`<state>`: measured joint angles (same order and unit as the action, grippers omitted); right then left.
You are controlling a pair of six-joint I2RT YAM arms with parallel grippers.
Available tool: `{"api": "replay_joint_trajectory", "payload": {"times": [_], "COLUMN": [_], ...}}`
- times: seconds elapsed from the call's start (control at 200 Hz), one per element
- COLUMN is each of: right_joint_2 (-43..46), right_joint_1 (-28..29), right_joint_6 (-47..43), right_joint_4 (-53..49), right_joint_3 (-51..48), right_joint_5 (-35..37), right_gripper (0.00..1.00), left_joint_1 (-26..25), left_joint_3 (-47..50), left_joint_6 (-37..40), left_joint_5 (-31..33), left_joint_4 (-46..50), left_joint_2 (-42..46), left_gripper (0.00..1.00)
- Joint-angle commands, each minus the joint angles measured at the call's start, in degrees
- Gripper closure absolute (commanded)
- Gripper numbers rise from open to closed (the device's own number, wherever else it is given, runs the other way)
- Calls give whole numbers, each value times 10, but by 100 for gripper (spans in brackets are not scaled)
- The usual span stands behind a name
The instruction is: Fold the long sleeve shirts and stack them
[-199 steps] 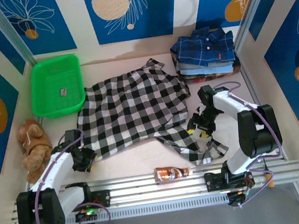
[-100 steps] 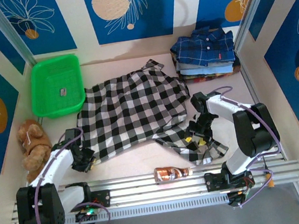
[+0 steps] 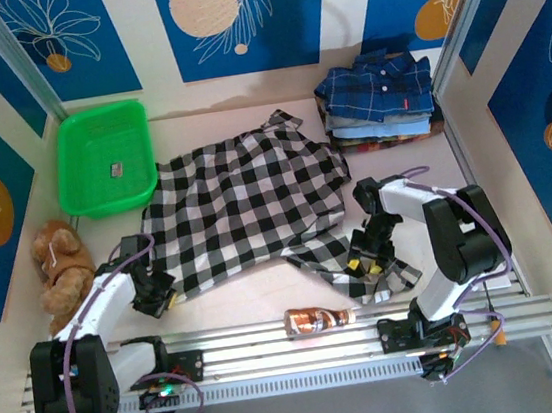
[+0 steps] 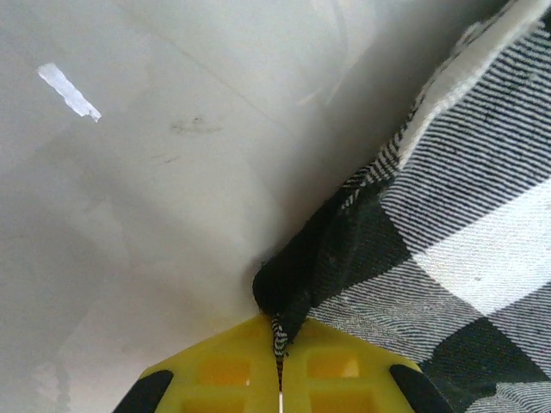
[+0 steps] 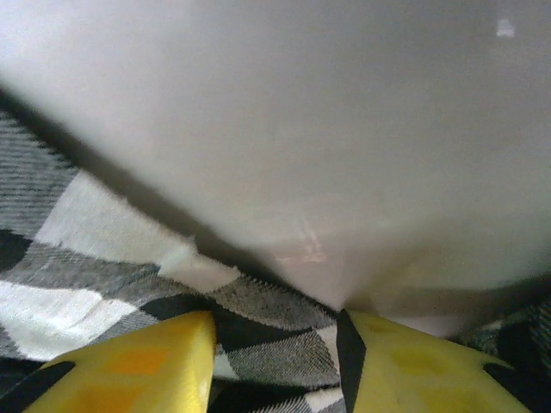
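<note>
We are pinching the unfolded checked shirt (image 3: 246,205) in our left gripper (image 4: 280,344), right gripper (image 5: 275,331) gaping around its sleeve; folded shirts (image 3: 375,94) are lying stacked

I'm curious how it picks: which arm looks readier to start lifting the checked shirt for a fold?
Left, probably. The left gripper is shut on the near hem corner of the checked shirt, ready to lift. The right gripper stands open astride the sleeve, not gripping it yet.
</note>
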<state>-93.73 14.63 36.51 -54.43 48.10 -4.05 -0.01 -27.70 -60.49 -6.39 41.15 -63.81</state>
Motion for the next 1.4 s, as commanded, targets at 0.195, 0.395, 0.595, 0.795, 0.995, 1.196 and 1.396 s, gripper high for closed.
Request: {"api": "replay_joint_trajectory", "payload": {"times": [0.195, 0.395, 0.595, 0.795, 0.995, 1.196, 1.396], "right_joint_2": [-5, 91, 175, 217, 259, 247, 178], "right_joint_1": [2, -3, -8, -7, 6, 24, 28], "right_joint_6": [31, 26, 28, 35, 54, 60, 10], "right_joint_4": [18, -49, -110, -155, -195, -197, -193], "right_joint_3": [9, 32, 71, 119, 171, 220, 298], "right_joint_5": [15, 28, 20, 0, -11, -13, 33], "right_gripper": [98, 100, 100, 100, 100, 100, 100], "left_joint_1": [1, 2, 2, 1, 1, 2, 2], "left_joint_3": [-13, -32, -37, -41, -50, -55, -71], "left_joint_6": [22, 27, 23, 20, 18, 21, 22], "left_joint_5": [-28, -21, -26, -25, -28, -18, 6], "left_joint_4": [-102, -58, -36, -20, -15, -1, 11], "left_joint_2": [19, 57, 81, 97, 106, 115, 92], "left_gripper": [97, 99, 99, 99, 99, 99, 99]}}
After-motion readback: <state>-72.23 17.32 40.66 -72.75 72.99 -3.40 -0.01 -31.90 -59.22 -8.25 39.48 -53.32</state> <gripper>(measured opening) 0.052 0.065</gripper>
